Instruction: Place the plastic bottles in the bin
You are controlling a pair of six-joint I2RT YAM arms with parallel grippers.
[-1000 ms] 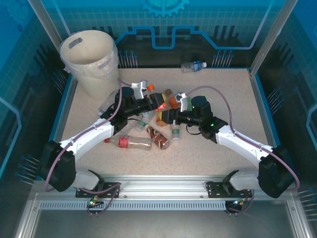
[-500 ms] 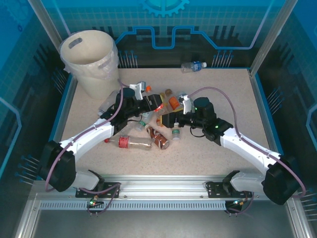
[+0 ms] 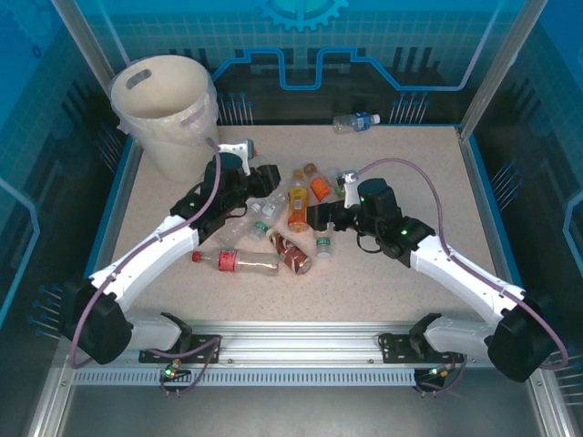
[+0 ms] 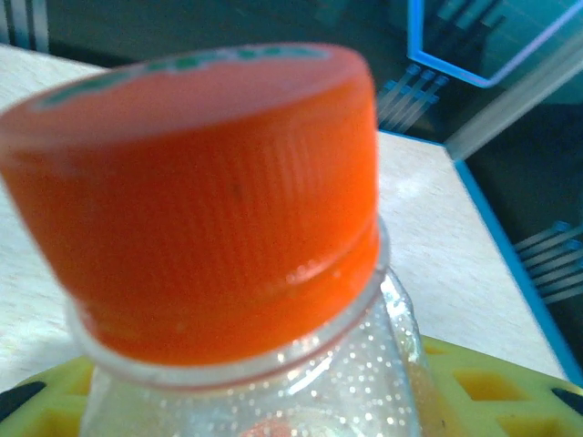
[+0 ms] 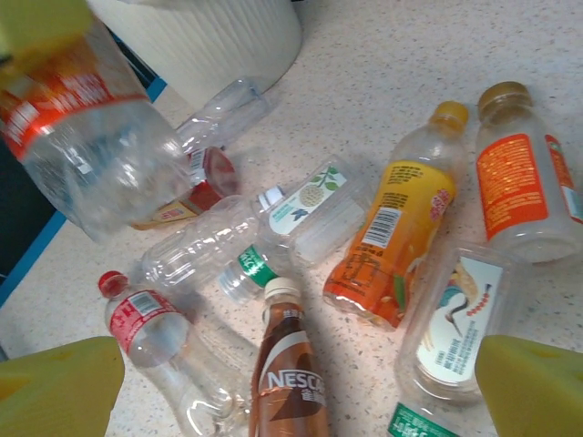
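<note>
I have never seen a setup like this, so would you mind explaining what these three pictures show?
This is a robot: two white arms bolted at the near edge of a table, each ending in a two-finger gripper. The wide picture is taken from above and behind the arms. The other two come from small cameras on the wrists, each looking along its own yellow fingers. On the table lies a pile of small plastic bottles, and a tall cream bin stands at the far left corner. The left gripper is closed on a clear orange-capped bottle, lifted near the bin. The right gripper is open and empty above the pile.
</note>
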